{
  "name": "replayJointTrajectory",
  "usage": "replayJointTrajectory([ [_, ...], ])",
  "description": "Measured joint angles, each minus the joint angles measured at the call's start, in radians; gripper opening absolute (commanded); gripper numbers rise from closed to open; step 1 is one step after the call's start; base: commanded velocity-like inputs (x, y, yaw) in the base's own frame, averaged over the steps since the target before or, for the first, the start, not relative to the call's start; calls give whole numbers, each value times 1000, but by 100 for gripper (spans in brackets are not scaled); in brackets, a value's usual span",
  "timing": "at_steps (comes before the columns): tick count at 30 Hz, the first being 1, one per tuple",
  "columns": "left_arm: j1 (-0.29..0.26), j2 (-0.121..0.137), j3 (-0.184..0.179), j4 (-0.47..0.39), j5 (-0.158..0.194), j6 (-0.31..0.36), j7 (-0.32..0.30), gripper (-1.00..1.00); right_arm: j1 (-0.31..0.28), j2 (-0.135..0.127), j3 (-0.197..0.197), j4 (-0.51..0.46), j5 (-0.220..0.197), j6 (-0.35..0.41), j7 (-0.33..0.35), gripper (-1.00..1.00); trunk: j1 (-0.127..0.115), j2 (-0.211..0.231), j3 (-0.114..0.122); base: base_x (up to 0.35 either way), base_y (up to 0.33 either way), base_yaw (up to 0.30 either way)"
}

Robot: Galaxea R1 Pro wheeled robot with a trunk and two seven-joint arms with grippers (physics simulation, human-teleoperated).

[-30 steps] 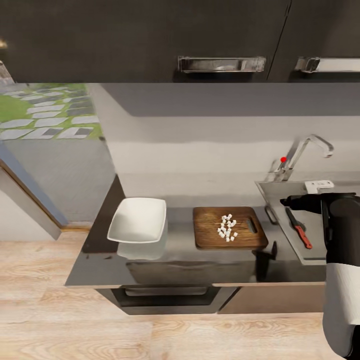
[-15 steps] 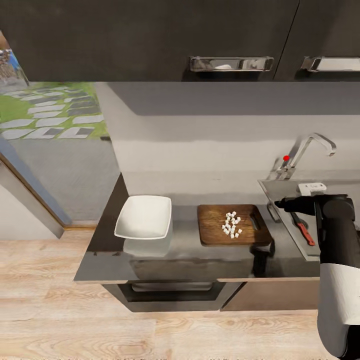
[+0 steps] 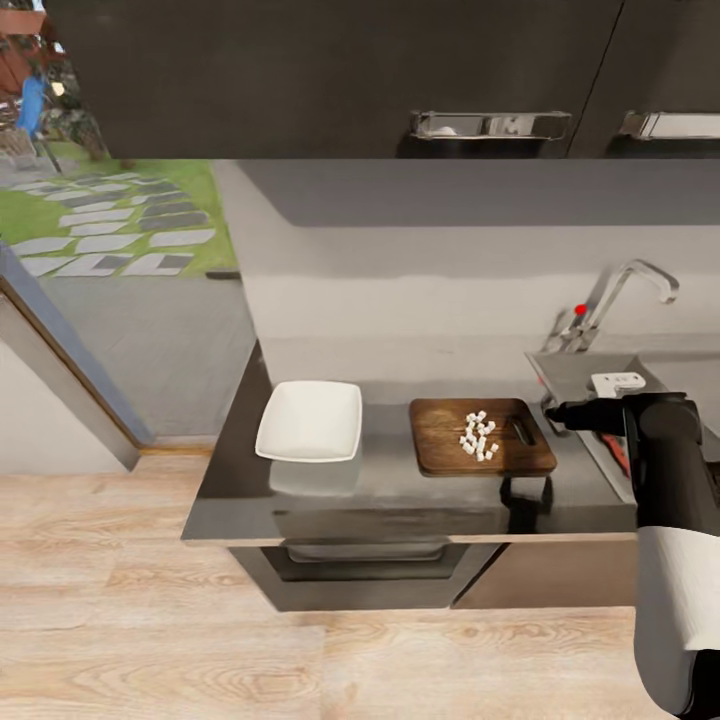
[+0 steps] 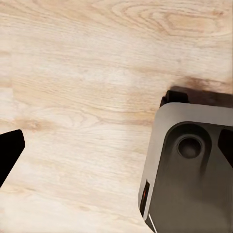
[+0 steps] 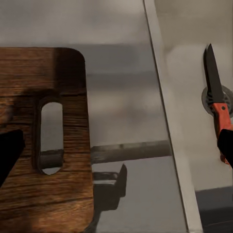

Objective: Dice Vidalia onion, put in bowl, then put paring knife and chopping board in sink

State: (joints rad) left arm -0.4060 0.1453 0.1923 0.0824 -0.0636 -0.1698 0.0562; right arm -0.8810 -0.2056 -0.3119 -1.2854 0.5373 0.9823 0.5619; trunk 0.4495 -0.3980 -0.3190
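1. The chopping board point(image 3: 482, 437) lay flat on the grey table point(image 3: 400, 490) and served as the landmark for everything else.
2. Well to the left of the board, apart from it on the same table, sat the white square bowl point(image 3: 310, 421), upright and with nothing in it.
3. On the board itself, toward its right half, rested a small heap of white diced onion point(image 3: 478, 435), just beside the slot handle point(image 3: 521, 431) near the board's right end.
4. In the right wrist view the slot handle point(image 5: 51, 134) showed clearly, with bare table between the board's point(image 5: 43, 145) end and the sink's rim.
5. To the right of the board, the sink point(image 3: 575, 375) was set into the table, and behind it stood the curved tap point(image 3: 625, 290) with its red knob point(image 3: 580, 309).
6. The paring knife point(image 5: 217, 104) lay inside the sink, to the right of the board, its dark blade over the round drain and its red-orange handle nearest the wrist camera.
7. The right jaws point(image 3: 551, 410) hovered above the sink's near-left corner, just beside the board's right end; they stood spread apart and held nothing.
8. The left wrist view looked down at the pale wooden floor point(image 4: 77, 97) and a grey part of the robot's base point(image 4: 191, 170); a dark fingertip showed at each side edge, and the left jaws stood wide open.
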Motion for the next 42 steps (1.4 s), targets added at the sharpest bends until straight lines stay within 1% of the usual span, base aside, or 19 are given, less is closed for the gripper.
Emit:
replayJointTrajectory([
  [6, 0, 0, 0, 0, 0, 0, 0, 100, 0, 0, 0, 8, 0, 0, 0, 100, 0, 0, -2, -8, 12, 0],
  [17, 0, 0, 0, 0, 0, 0, 1, 100, 0, 0, 0, 8, 0, 0, 0, 100, 0, 0, -15, 19, -15, 0],
  [29, 0, 0, 0, 0, 0, 0, 1, 100, 0, 0, 1, 8, 1, 0, 0, 100, 0, 0, -16, 5, -5, 0],
  [37, 0, 0, 1, 0, 0, 0, 1, 100, 1, 0, 1, 8, 2, 0, 0, 100, 0, 0, -16, 109, -62, 0],
  [42, 0, 0, 1, 0, 0, 0, 1, 100, 1, 9, 1, 17, 1, 0, 0, 100, 0, 0, -18, 5, -3, 0],
])
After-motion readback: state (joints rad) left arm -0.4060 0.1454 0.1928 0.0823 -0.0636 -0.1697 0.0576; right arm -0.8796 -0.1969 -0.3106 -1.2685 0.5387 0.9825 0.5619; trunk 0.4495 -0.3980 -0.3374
